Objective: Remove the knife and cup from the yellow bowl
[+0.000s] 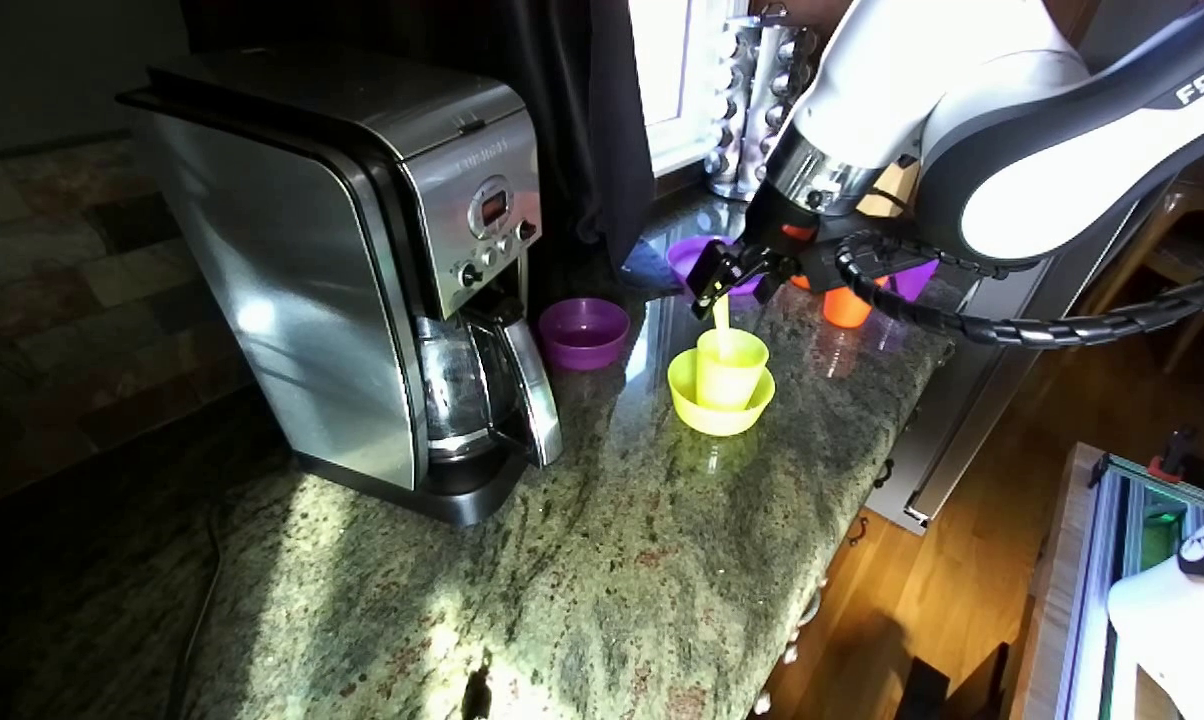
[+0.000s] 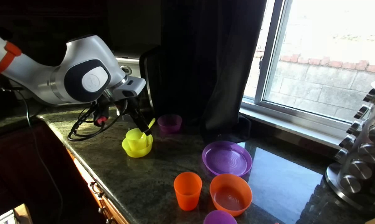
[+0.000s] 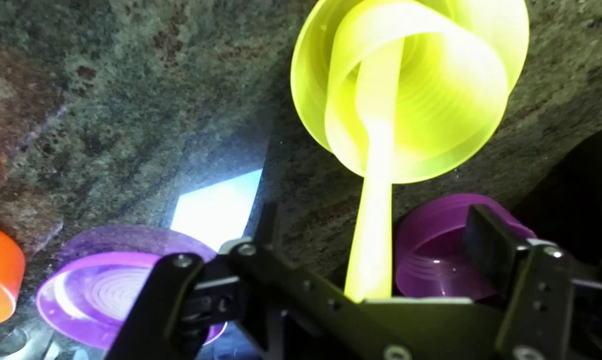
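Note:
The yellow bowl [image 1: 719,422] stands on the dark stone counter; it also shows in an exterior view [image 2: 139,153] and in the wrist view [image 3: 308,85]. The yellow cup [image 1: 734,382] stands inside the bowl, with its opening up in the wrist view [image 3: 446,105]. The yellow knife [image 3: 379,160] leans in the cup, its handle sticking out over the rim. My gripper [image 3: 374,225] is open, its fingers spread on either side of the knife handle and apart from it. The handle's end shows past a gripper finger in an exterior view. In an exterior view the gripper [image 1: 717,287] is just above the cup.
A purple bowl [image 1: 584,335] stands near the coffee maker [image 1: 342,270]. A purple plate [image 2: 227,159], an orange cup [image 2: 187,191], an orange bowl [image 2: 231,196] and a purple item [image 2: 220,218] stand farther along the counter. A spice rack [image 2: 358,168] is by the window.

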